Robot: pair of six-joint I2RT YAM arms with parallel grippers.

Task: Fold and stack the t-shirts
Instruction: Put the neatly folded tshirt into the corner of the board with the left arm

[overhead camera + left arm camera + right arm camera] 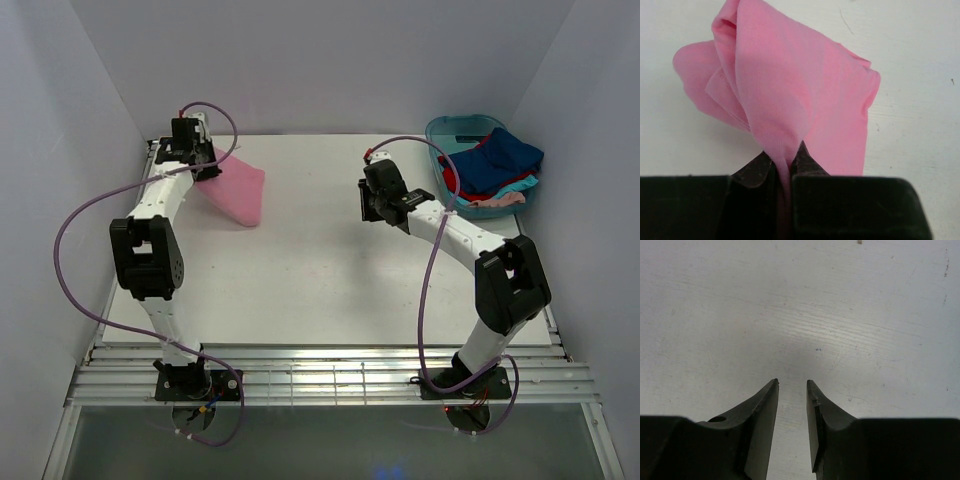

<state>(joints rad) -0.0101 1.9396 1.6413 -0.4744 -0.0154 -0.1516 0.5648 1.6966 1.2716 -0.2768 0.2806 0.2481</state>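
White tabletop [330, 260] fills the frame's middle. At its upper left the left gripper [197, 152] [782, 152] is clamped on a pinch of the pink t-shirt [238, 192] [790, 85]. The shirt bunches in soft folds and trails from the fingers [757, 167] diagonally toward lower right. The right gripper [376, 203] [792, 385] hovers mid-right, its fingers [765, 407] slightly apart and holding nothing. The remaining t-shirts [503, 165] are heaped in the teal tub [448, 130], upper right.

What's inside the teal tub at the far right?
The teal tub holds heaped shirts: a dark blue shirt on top, with red cloth, turquoise cloth and pale pink cloth poking out beneath. Anything lower is covered.
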